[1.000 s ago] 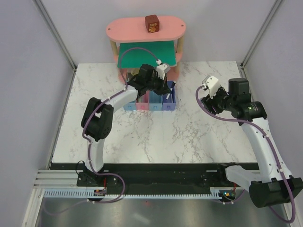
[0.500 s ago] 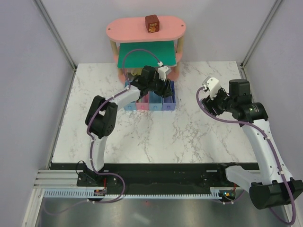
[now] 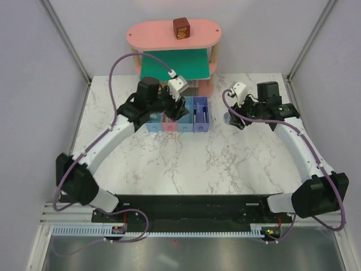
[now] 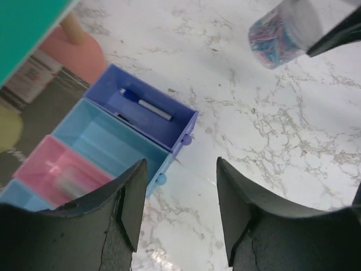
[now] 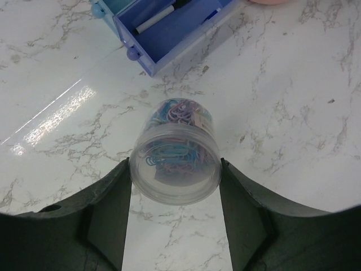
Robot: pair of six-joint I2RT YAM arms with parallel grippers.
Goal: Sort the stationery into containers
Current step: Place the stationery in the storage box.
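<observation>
While a white pen with blue cap [image 4: 145, 103] is already lodged in the violet-blue bin [image 4: 181, 125] at the right end of the row of bins [image 3: 201, 125], the sorting is judged nearly finished. The left claw [image 4: 179, 197] is released and empty, poised over that row. A clear tub of coloured paper clips [image 5: 176, 141] is grasped by the right claw [image 5: 175, 169] just right of the row, over the bench [image 5: 293, 113], and is yet to be binned. Something blurred is seen in the pink bin [image 4: 34, 164].
</observation>
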